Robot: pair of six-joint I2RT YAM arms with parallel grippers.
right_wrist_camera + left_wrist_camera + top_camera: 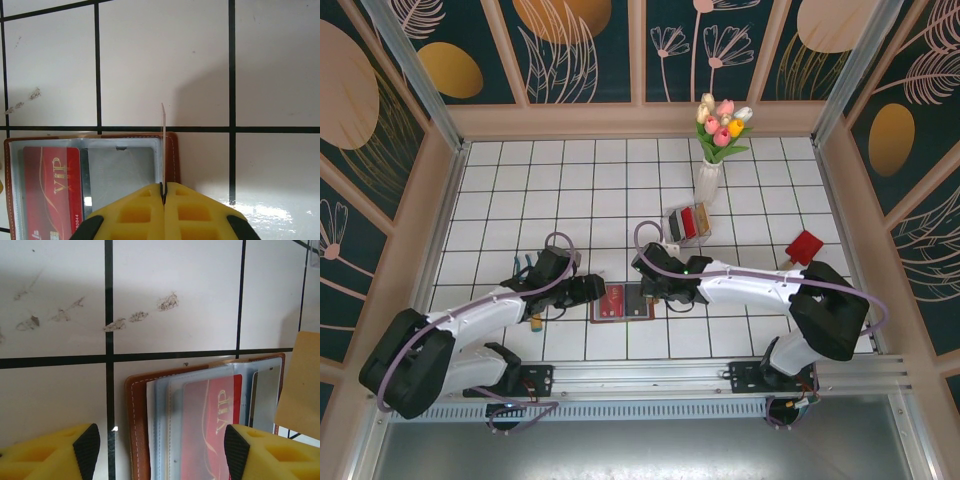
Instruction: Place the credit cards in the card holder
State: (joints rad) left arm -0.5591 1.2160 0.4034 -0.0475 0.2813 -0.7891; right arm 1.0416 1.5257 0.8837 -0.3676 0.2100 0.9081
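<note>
The card holder (172,160) lies open and flat on the tiled table (570,180) between the two arms, with a red card (52,190) already seated in its left clear pocket and a dark grey card in the pocket beside it. A pale card (163,125) stands upright on edge over the holder's right border, pinched between the closed fingers of the right gripper (163,192). The step in hand looks like feeding this card into the holder. To do it well, the card should be tipped from vertical towards flat and its leading edge lined up with the pocket mouth (the small notch at the pocket's far edge suggests the opening is there, though that is a guess), then slid in low and straight so it does not catch the plastic lip. The left gripper (162,450) hovers with jaws apart and nothing between them, straddling the holder's left half. Pressing down there would stop the leather sliding or folding. More cards (695,218) wait in the clear box (670,228) further back.
</note>
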